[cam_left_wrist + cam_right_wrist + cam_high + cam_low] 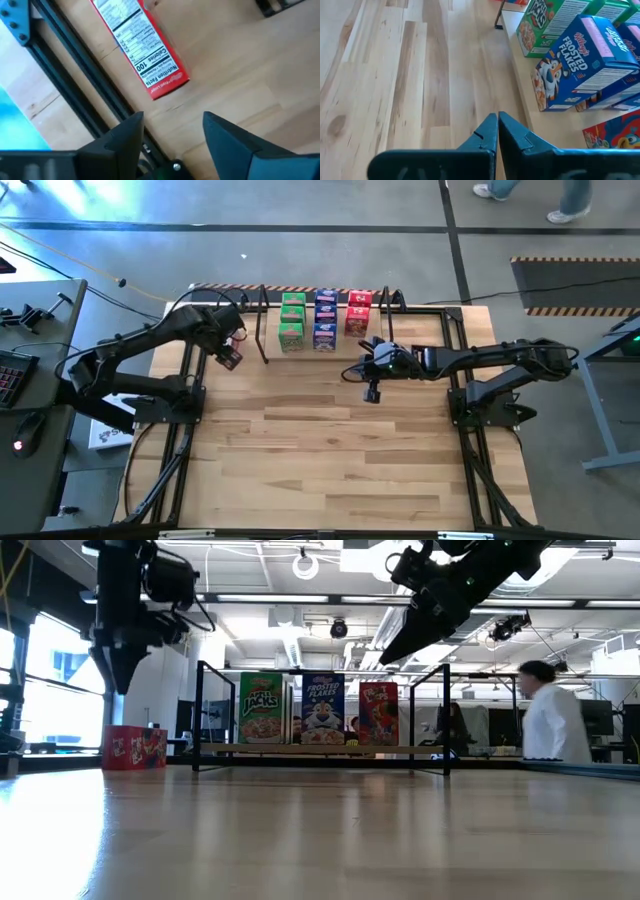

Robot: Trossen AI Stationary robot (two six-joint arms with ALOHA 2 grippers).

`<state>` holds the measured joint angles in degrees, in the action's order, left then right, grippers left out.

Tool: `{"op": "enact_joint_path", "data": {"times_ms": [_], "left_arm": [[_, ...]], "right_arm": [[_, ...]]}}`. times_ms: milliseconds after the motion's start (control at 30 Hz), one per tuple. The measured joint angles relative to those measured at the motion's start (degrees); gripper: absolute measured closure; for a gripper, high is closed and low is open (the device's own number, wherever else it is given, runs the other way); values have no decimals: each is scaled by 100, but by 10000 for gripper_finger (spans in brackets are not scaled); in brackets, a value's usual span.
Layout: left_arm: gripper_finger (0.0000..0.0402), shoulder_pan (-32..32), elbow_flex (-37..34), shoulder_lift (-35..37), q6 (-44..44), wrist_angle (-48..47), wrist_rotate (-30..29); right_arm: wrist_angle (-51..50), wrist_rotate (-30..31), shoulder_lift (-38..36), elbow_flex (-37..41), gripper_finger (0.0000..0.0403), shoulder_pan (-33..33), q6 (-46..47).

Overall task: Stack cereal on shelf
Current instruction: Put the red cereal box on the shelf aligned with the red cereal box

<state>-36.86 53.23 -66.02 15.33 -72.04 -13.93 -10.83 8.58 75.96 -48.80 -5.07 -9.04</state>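
Hovering open, left hand (172,135) above red cereal box (140,42).

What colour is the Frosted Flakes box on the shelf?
Blue; the Frosted Flakes box shows best in the right wrist view.

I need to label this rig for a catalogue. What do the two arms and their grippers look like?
Both arms are dark, jointed and slim. The left gripper has two broad, wedge-shaped black fingers; the right gripper has matching black fingers tapering to points. Black cables run along the table's sides.

We saw cereal boxes (322,318) standing in three rows on the shelf (268,330) at the desk's (320,460) far edge, one box (135,748) left of it.
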Motion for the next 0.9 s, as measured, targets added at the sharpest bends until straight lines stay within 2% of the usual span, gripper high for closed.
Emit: {"op": "enact_joint_path", "data": {"times_ms": [300, 533, 900], "left_arm": [[176, -449, -659, -95, 39, 1208, 140], [163, -631, -921, -393, 52, 1516, 198], [147, -636, -926, -786, 173, 1650, -311]], "right_arm": [[98, 1, 0, 0, 403, 1, 0], [102, -26, 0, -2, 403, 1, 0], [122, -46, 2, -4, 403, 1, 2]]}}
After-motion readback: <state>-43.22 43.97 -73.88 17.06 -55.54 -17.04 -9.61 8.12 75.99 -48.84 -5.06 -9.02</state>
